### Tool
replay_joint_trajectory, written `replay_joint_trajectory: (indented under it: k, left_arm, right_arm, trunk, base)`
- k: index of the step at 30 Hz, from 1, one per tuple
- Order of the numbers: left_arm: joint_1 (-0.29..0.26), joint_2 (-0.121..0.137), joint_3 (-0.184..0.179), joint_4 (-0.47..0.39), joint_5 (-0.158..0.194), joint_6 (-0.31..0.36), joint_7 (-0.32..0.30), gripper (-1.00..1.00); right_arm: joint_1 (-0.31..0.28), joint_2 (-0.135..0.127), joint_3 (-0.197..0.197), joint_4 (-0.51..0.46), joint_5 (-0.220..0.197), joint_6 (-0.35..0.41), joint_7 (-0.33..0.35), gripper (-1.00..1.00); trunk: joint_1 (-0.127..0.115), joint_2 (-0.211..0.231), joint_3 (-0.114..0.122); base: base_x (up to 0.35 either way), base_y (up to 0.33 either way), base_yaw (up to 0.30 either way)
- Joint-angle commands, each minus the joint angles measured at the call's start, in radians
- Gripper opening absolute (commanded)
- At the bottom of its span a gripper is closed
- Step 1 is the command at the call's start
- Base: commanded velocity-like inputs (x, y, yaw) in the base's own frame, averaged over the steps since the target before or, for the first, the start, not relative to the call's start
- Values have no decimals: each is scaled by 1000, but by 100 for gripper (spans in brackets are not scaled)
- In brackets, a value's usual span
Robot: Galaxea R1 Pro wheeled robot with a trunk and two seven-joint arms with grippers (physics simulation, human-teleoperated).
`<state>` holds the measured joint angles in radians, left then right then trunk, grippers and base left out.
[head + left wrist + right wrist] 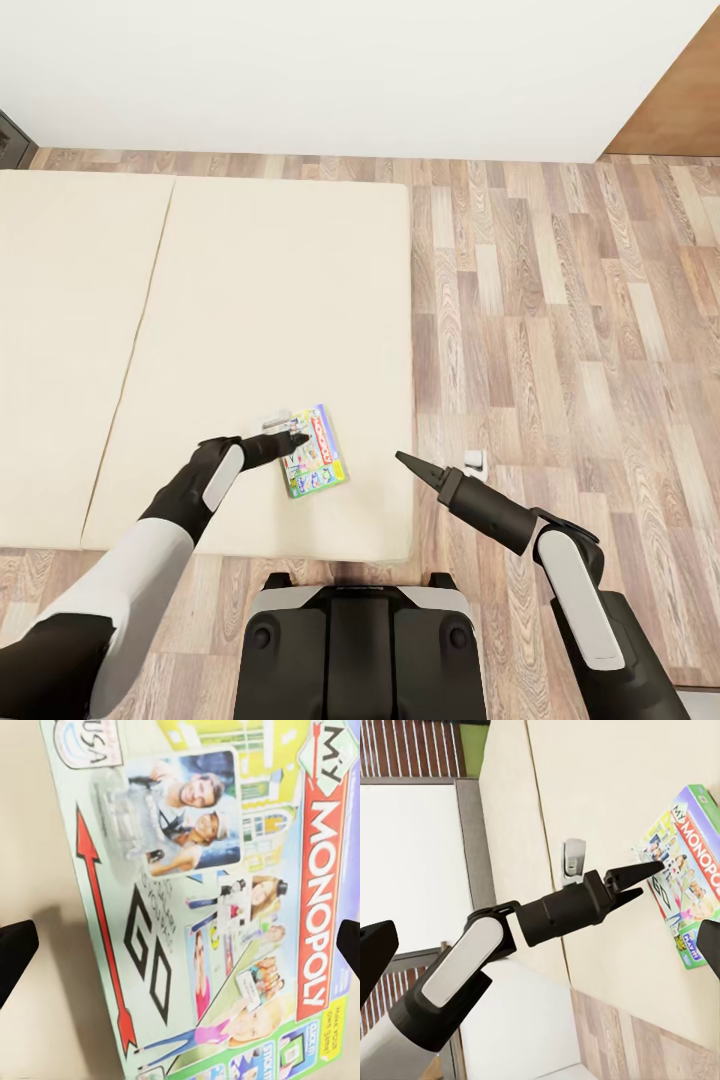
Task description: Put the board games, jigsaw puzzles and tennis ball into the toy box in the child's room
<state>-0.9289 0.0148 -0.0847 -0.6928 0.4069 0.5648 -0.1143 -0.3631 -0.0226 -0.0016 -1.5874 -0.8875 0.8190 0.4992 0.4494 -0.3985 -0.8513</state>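
One board game (318, 463), a green-edged Monopoly box with a white colourful cover, lies flat on the beige mattress of the bed (270, 290), near its front right corner. My left gripper (298, 437) hovers open just over the box's left part. In the left wrist view the cover (202, 907) lies between the two black fingertips (15, 956). The right wrist view has the same box (690, 862) under the left gripper (649, 881). My right gripper (402, 459) is open and holds nothing, just past the mattress's right edge. The table and toy box are out of view.
A small grey-white wrist camera sits on my left gripper beside the box, and another (475, 460) sits on my right gripper, over the wood-plank floor (560, 330) right of the bed. A white wall (350, 70) runs behind. The robot's base (360, 650) stands at the bed's front edge.
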Motion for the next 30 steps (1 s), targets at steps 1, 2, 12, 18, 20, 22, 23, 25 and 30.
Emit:
replay_joint_trajectory:
  k: [1,2,12,18,20,22,23,25,30]
  left_arm:
    - [0,1,-2,0,2,3,0,100]
    - [0,0,-2,2,3,2,1,100]
    - [1,-8,-3,5,3,0,2,100]
    - [1,-18,-4,10,2,-1,2,100]
    - [1,-29,-4,12,1,-2,2,100]
    - [1,-37,-4,13,1,-2,2,100]
    - [1,-39,-4,13,1,-1,2,100]
    - [1,-42,-4,13,0,-2,2,100]
    - [1,-45,-4,13,-2,-2,2,100]
  right_arm:
    - [0,0,0,0,-2,5,1,100]
    - [0,0,-1,0,-2,4,1,100]
    - [0,0,-2,-1,-2,3,1,100]
    - [0,0,-2,-1,-2,3,2,100]
    - [-1,0,-3,-2,-2,3,2,100]
    - [-1,0,-3,-2,-2,3,2,100]
    - [-1,0,-3,-2,-2,3,2,100]
    - [0,0,-3,-2,-2,3,2,100]
    - [-1,0,-3,-2,-2,3,2,100]
  trunk:
    - [1,-1,-1]
    - [1,-1,-1]
    - [1,-1,-1]
    - [1,-1,-1]
    - [1,-1,-1]
    - [1,-1,-1]
    - [1,-1,-1]
    - [1,-1,-1]
    - [1,-1,-1]
  base:
    - [0,0,0]
    - [0,0,0]
    - [0,0,0]
    - [0,0,0]
    - [0,0,0]
    - [0,0,0]
    - [0,0,0]
    - [0,0,0]
    - [0,0,0]
